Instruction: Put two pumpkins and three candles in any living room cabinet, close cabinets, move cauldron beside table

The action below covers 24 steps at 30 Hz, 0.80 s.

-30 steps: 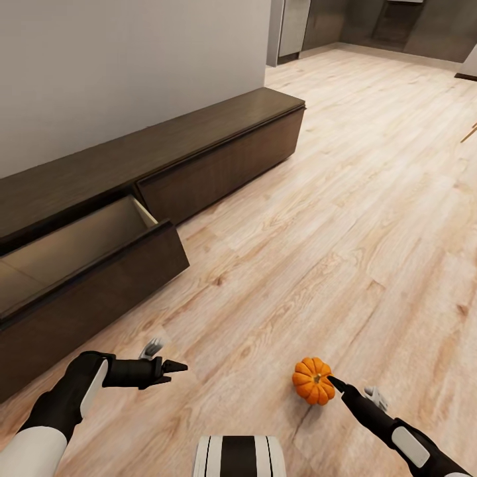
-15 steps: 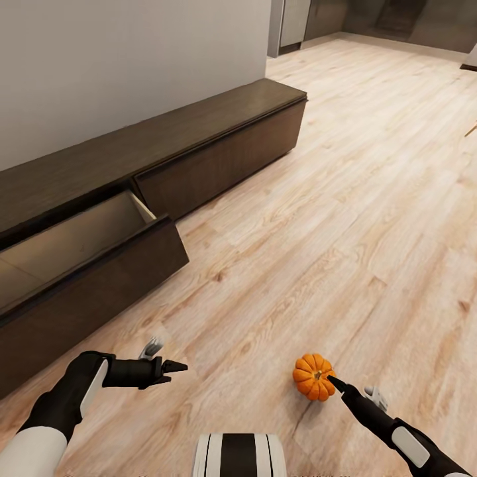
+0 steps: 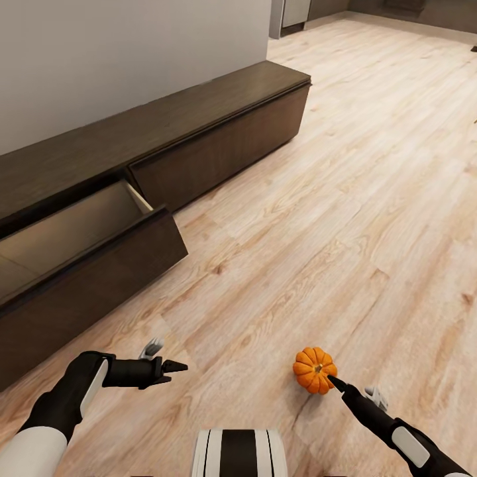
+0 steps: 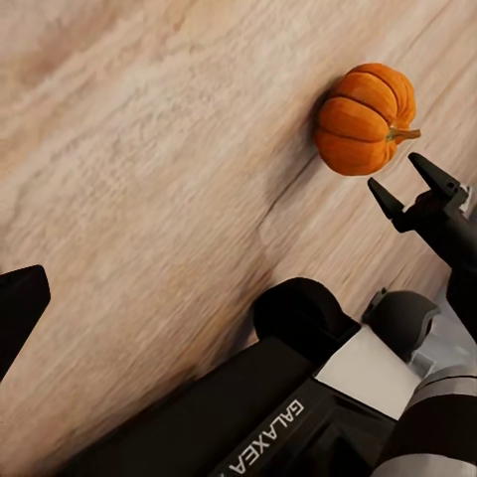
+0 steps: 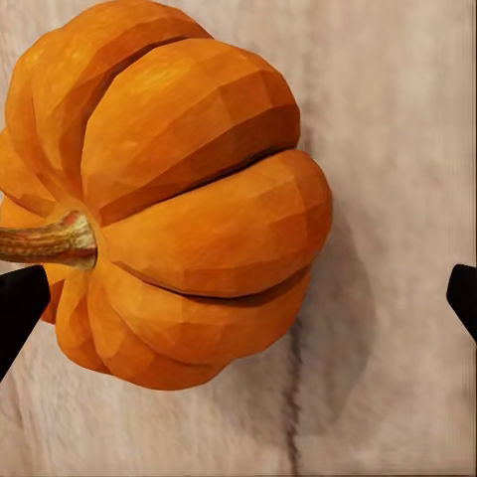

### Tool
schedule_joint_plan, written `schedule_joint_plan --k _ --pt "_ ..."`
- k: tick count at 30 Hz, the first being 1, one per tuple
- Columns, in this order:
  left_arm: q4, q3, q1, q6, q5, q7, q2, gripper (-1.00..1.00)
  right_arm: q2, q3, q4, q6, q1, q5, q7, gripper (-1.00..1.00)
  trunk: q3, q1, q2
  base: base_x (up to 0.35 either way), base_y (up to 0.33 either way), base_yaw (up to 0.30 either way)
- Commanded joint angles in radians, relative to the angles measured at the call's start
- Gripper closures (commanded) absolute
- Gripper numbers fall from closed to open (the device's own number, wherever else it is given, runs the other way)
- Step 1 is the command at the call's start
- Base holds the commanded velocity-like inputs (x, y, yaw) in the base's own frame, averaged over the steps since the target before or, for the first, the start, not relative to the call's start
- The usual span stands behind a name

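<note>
The pumpkin (image 3: pixel 315 370) sits on the wood floor (image 3: pixel 344 218), low in the head view at about 5 o'clock from the middle. The right fingers (image 3: pixel 334 383) point at it from its 5 o'clock side. In the right wrist view the pumpkin (image 5: pixel 164 194) lies between two dark tips that stand wide apart, so the right fingers are spread and not holding it. The stem points to one side, so the pumpkin may be tipped over, but that is hard to be sure of. In the left wrist view the right fingers (image 4: pixel 417 187) look close to the pumpkin (image 4: pixel 364 119) but not touching it. The left fingers (image 3: pixel 173 366) hang over bare floor at about 7 o'clock. Both tips show in the head view, with a gap between them. The cabinet (image 3: pixel 218 112) runs along the wall at 10 o'clock, and its drawer (image 3: pixel 86 228) is pulled open and looks empty. What could go wrong? The pumpkin is round, so a bump from one tip could roll it away across the floor. If the fingers close off to one side, it could squirt out. If they come down too low, the tips could scrape the floor. A weak hold could drop it on the way to the drawer.
</note>
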Motion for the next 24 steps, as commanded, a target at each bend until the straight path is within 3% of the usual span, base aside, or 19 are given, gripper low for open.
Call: schedule_joint_plan --k 1,6,13,24 --pt "0.000 0.000 0.000 0.000 0.000 0.000 0.000 -1.00 0.000 0.000 0.000 0.000 0.000 0.000 0.000 -1.00 0.000 0.000 0.000 0.000 0.000 0.000" --pt "0.000 -0.001 0.000 0.000 0.001 -0.007 0.001 -1.00 0.000 0.000 0.000 0.000 0.000 0.000 0.000 -1.00 0.000 0.000 0.000 0.000 0.000 0.000" --pt "0.000 -0.006 0.000 0.000 -0.003 -0.075 0.002 -1.00 0.000 0.000 0.000 0.000 0.000 0.000 0.000 -1.00 0.000 0.000 0.000 0.043 0.032 0.000" --pt "0.000 -0.006 0.000 -0.001 -0.005 -0.083 0.002 -1.00 0.002 0.000 0.000 0.000 0.000 0.000 -0.001 -1.00 0.000 0.000 0.000 0.048 0.026 0.000"
